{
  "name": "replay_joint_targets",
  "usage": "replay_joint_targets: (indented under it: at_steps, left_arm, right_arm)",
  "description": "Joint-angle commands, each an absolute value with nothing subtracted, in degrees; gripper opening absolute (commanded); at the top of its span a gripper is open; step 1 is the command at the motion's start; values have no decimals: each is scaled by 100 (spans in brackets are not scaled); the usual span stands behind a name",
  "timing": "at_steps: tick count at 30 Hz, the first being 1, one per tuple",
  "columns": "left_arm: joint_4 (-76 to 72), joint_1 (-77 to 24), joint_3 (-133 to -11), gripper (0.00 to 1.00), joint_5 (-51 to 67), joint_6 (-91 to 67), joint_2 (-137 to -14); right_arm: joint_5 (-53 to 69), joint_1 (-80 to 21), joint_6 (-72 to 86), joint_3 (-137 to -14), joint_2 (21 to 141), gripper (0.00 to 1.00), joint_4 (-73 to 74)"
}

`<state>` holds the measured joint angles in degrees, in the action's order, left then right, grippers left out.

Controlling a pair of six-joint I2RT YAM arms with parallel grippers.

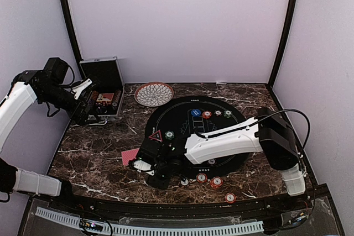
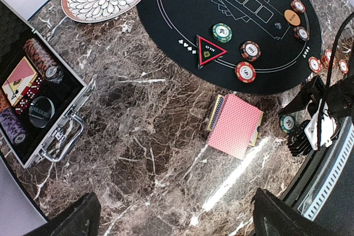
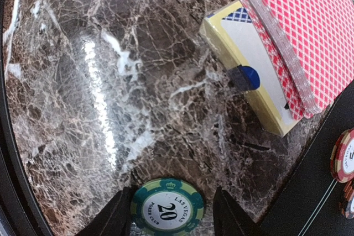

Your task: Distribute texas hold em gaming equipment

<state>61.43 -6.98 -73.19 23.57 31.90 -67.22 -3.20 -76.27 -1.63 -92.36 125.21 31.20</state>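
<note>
Straddling the thin green-striped round poker chip, the right gripper, half-open, hold unclear, may flick it across the marble table.

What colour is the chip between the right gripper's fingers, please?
The chip is green and white; right wrist view shows it best.

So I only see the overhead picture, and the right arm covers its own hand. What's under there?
Observer: The right hand has a green poker chip marked 20 between its fingers, on the marble table.
Visitor: And the red thing beside it?
Observer: Red-backed playing cards, lying over a yellow-edged box.
Visitor: Anything in the open case?
Observer: Rows of chips lying on their sides.
</note>
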Motion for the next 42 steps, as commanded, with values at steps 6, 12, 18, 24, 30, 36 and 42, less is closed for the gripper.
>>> replay_joint_targets:
  at_steps: [6, 12, 18, 24, 30, 36, 42]
  left_arm:
    - [6297, -730, -7479, 99, 2501, 3206, -6699]
    - [6316, -729, -7503, 99, 2515, 3214, -6690]
    - [6336, -734, -7557, 99, 2493, 3209, -6697]
    - [6341, -730, -7585, 99, 2489, 3223, -6733]
    - [6300, -729, -7584, 99, 2484, 3242, -6790]
    - [6272, -737, -7574, 99, 2515, 3259, -6843]
    - [6254, -762, -7534, 99, 2572, 3297, -6924]
  right_arm:
    - [-424, -7673, -190, -9059, 12453, 39, 3413]
    - [-485, -7673, -112, -9064, 12265, 28, 3372]
    - [-788, -7664, -88, -9031, 12017, 27, 3372]
    - [-880, -7502, -7, -8953, 11650, 26, 3434]
    - [-880, -7046, 258, -8513, 10936, 26, 3417]
    - [-1128, -6391, 596, -7577, 10163, 26, 3411]
    - [-1710, -5464, 1167, -6795, 9761, 26, 3488]
